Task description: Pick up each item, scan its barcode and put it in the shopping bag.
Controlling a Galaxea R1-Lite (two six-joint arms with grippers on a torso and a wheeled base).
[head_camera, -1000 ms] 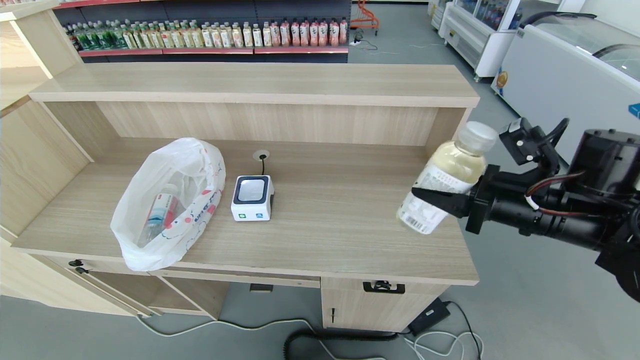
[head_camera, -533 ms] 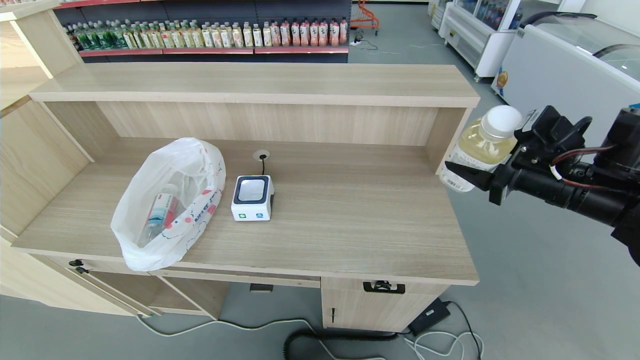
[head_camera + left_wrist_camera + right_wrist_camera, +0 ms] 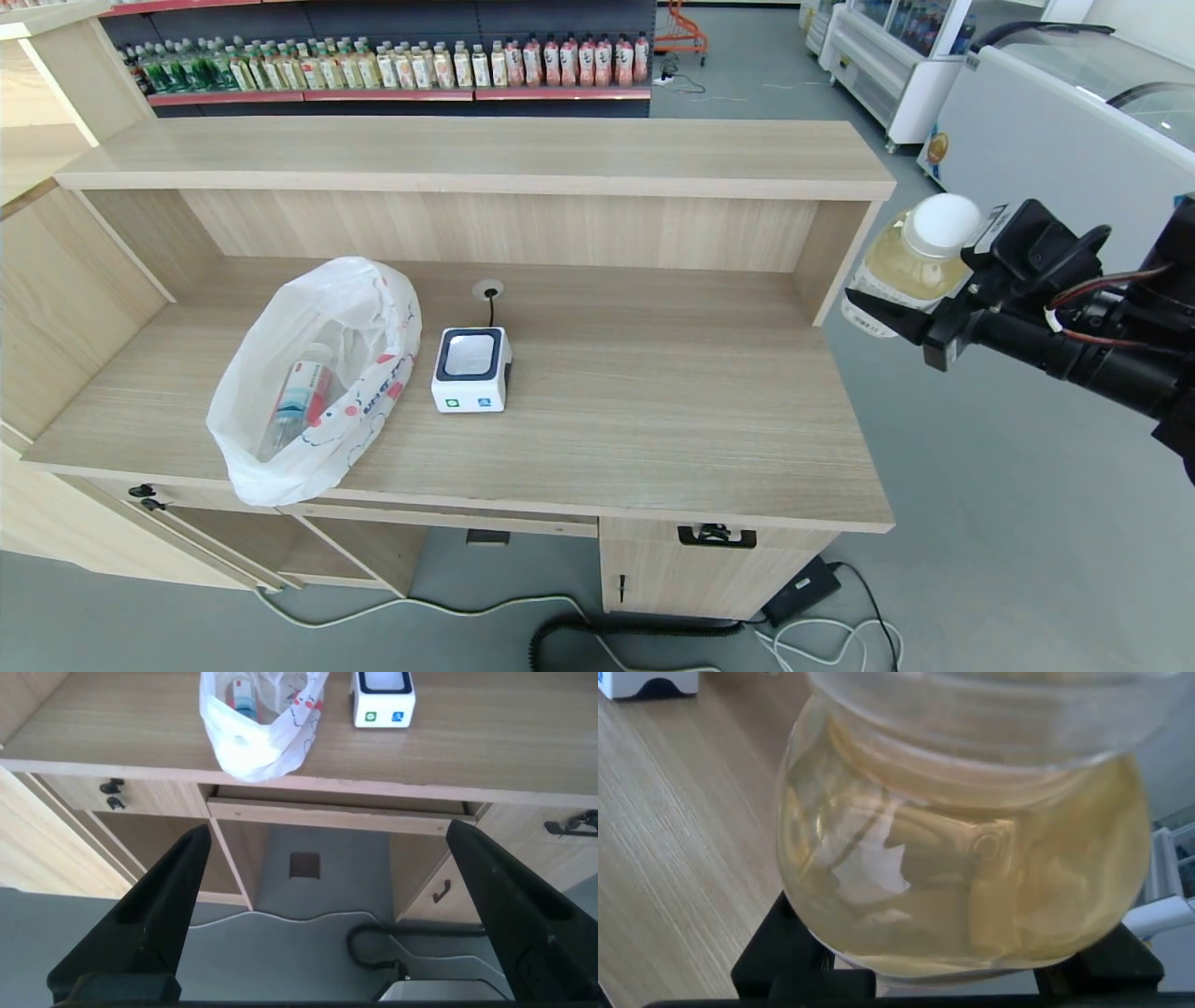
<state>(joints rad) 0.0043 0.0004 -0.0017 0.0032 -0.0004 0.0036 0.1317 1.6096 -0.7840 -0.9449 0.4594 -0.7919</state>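
Black fingers [image 3: 885, 315] of the right gripper [image 3: 892, 294] clamped on a bottle [image 3: 910, 261] of pale yellow drink, its white cap [image 3: 943, 222] turned up toward the head camera. Held in the air just off the far right corner of the counter [image 3: 653, 420], past its edge and over the grey floor. From the right wrist view, a rounded body full of liquid seated between two dark fingers, with the counter's wood grain beside it.

Left gripper [image 3: 322, 924] with fingers spread wide and nothing between them. Raised off the near side of the counter, facing the open recess under the worktop.

Toward the counter's left, a white shopping bag [image 3: 313, 373] lying open, with a red-labelled bottle [image 3: 299, 401] already inside. Just right of the bag, the white barcode scanner [image 3: 471, 369], dark window facing up, and a cable hole [image 3: 486, 290] just behind it. Both well apart from the held bottle.

Farther off, shelves of bottled drinks [image 3: 392, 67] along the far wall and chest freezers [image 3: 1055, 121] at far right. Cables [image 3: 653, 635] looped on the floor at the counter's near foot.
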